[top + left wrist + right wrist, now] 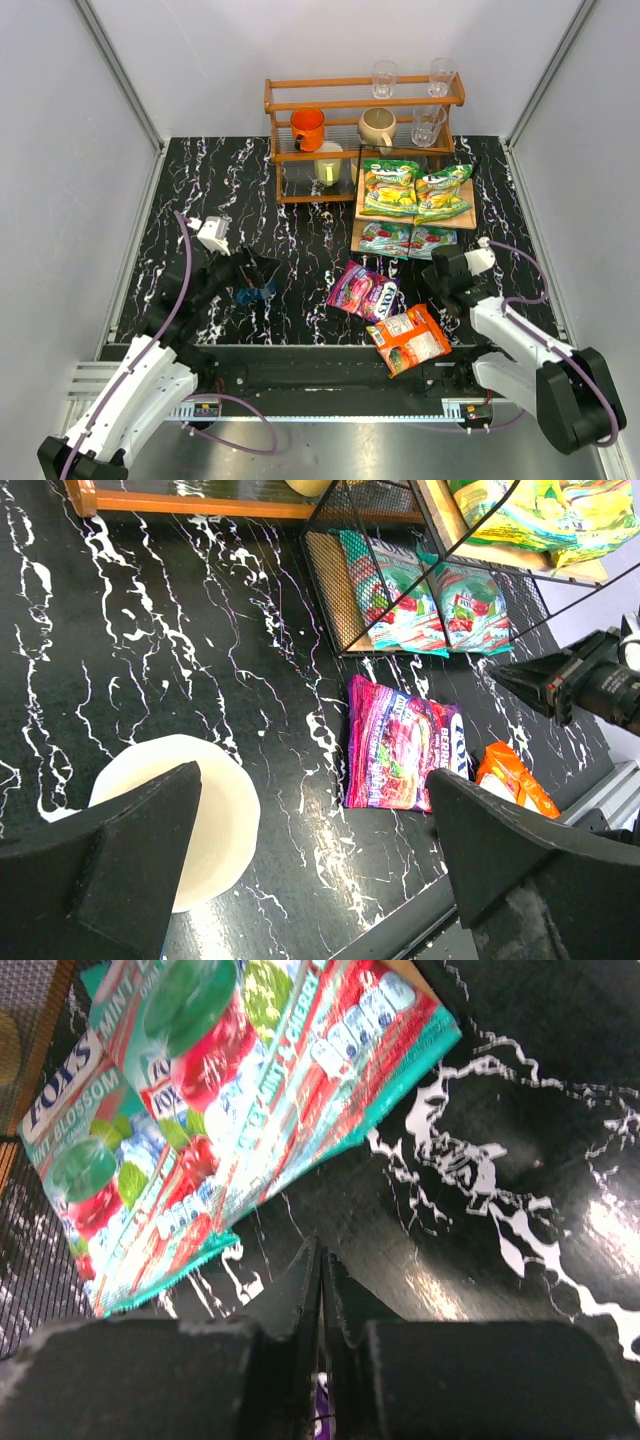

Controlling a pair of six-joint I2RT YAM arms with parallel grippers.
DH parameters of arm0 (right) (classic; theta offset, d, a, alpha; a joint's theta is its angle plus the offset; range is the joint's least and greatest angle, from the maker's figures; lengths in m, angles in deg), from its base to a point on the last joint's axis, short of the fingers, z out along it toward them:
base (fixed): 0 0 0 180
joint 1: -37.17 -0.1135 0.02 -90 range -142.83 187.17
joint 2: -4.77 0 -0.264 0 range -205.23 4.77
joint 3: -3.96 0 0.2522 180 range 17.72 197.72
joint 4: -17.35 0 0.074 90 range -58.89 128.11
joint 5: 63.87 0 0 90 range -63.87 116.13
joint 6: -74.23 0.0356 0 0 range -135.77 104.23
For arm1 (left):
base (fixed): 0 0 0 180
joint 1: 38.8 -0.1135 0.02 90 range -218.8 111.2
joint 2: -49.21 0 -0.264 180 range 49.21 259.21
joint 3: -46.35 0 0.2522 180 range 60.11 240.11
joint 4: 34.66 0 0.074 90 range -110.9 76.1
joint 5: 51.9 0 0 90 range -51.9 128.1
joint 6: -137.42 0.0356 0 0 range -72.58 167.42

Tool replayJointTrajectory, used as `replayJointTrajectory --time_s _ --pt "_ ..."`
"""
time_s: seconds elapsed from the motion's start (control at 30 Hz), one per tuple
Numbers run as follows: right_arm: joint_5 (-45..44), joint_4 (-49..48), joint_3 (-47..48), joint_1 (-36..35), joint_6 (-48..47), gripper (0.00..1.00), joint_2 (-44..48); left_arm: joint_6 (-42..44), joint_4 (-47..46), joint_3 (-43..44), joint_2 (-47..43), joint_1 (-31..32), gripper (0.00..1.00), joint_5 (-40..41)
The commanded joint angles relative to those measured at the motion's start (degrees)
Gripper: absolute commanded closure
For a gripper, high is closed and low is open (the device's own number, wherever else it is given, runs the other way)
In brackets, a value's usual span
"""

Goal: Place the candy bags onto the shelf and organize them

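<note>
The shelf (467,217) stands at the right back. Two green-yellow bags (390,187) (443,193) lie on its upper board. Two teal FOX'S bags (385,238) (432,240) lie on the lower board and also show in the right wrist view (200,1110). The purple bag (362,291) and the orange bag (411,339) lie on the table in front; the left wrist view shows both, purple (395,745) and orange (515,778). My left gripper (258,278) is open and empty, left of the purple bag. My right gripper (437,263) is shut and empty, just in front of the teal bags.
A blue-and-cream mug (255,293) lies under my left gripper; its pale round face shows in the left wrist view (215,815). The orange-brown rack (360,100) with mugs and glasses stands at the back. Grey walls enclose the table.
</note>
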Motion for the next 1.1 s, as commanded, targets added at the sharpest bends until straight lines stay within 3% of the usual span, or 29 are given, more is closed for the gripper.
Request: replayJointTrajectory --time_s 0.0,0.1,0.2,0.37,0.47,0.53,0.6,0.73,0.93,1.07 --pt "6.3 3.0 -2.8 0.1 -0.9 0.89 7.1 0.2 3.4 4.2 -1.9 -0.3 0.01 3.1" --pt "9.9 5.8 -3.6 0.1 -2.0 0.86 12.5 0.7 6.1 5.8 -3.0 -0.3 0.01 5.5" --pt "13.9 8.7 -3.3 0.1 -5.1 0.74 17.7 1.2 8.6 7.6 -3.0 -0.3 0.01 7.3" --pt "18.9 15.7 -1.2 0.1 -9.3 0.36 24.7 2.3 11.9 9.4 -2.9 -0.4 0.01 9.8" --pt "20.1 20.5 0.6 0.1 -11.3 0.20 27.2 2.2 13.4 9.9 -3.2 -0.4 0.01 11.4" --pt "20.8 24.2 2.0 0.1 -12.2 0.15 28.6 2.2 14.4 10.3 -3.3 -0.4 0.01 12.1" --pt "21.4 26.5 3.3 0.1 -12.5 0.01 30.9 2.0 15.0 10.6 -3.5 -0.4 0.01 12.7" --pt "23.9 31.3 5.4 0.1 -12.9 0.00 35.6 1.9 16.6 10.9 -3.7 -0.4 0.01 15.5" --pt "29.8 31.0 5.1 0.0 -12.1 0.00 44.7 1.4 17.5 10.6 -4.8 -0.4 0.01 15.4" --pt "31.0 30.7 4.4 0.1 -12.5 0.00 55.9 0.6 17.5 9.9 -5.2 -0.4 0.01 16.2"
